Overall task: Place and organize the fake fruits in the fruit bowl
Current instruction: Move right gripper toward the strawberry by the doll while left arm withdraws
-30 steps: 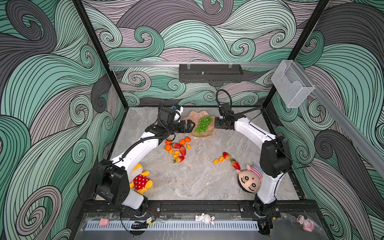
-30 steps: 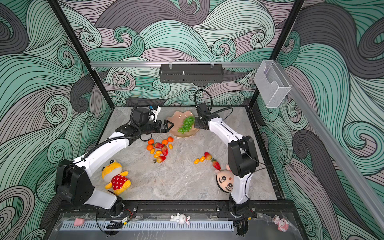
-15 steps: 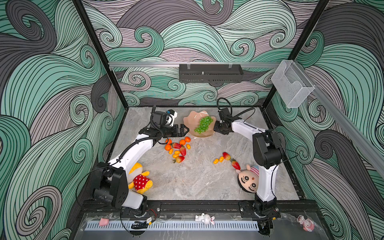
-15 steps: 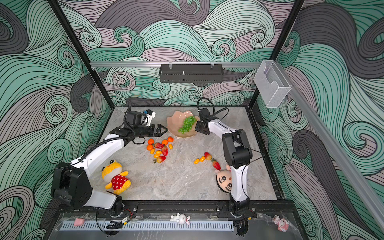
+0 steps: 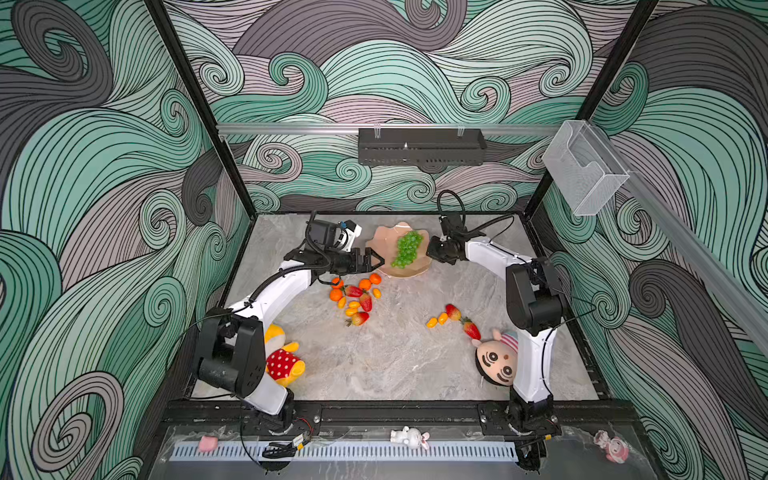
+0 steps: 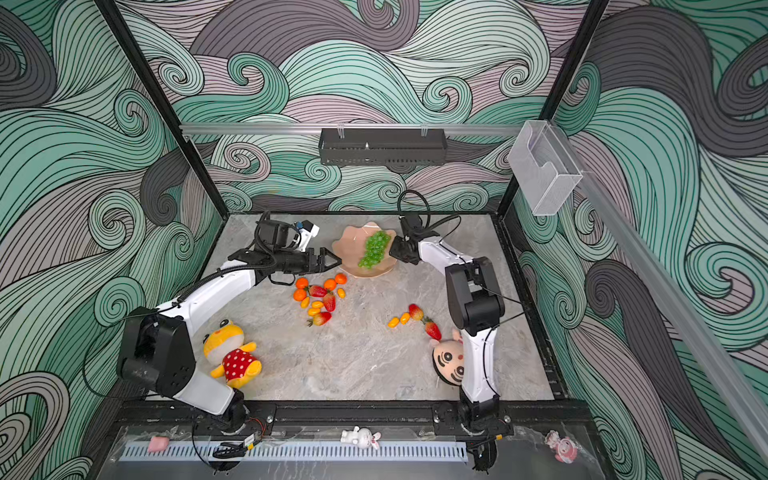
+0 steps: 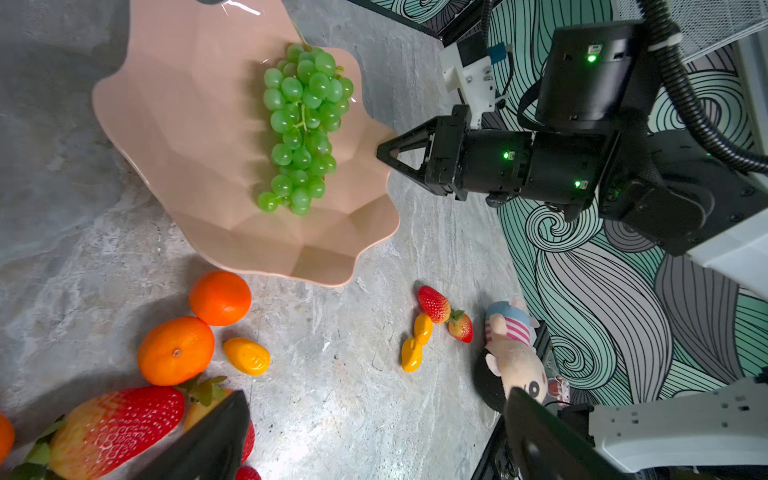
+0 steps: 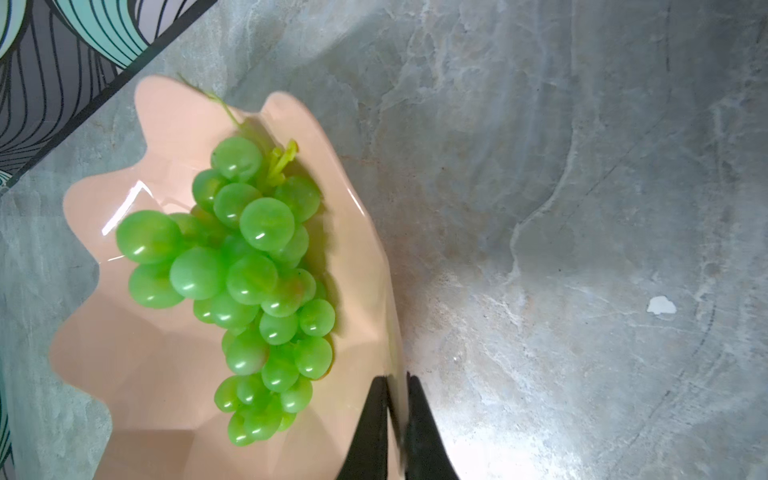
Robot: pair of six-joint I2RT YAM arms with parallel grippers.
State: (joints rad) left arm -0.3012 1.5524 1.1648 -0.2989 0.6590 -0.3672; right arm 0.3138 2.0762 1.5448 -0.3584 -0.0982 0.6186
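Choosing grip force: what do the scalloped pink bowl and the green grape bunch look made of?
Scalloped salmon-pink bowl: glossy hard plastic or glazed ceramic, unclear which; sharp white highlights, faceted walls. Green grape bunch: translucent, shiny plastic, probably; light glows through each grape, with small glints.

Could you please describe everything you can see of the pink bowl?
The bowl is shallow, glossy, pale salmon pink, plastic-looking, with faceted sides and a wavy, shell-like rim. It sits near the back of the marble table, holding only a grape bunch toward its right side. The right gripper is shut on its right rim; the open left gripper points at its left edge, contact unclear.
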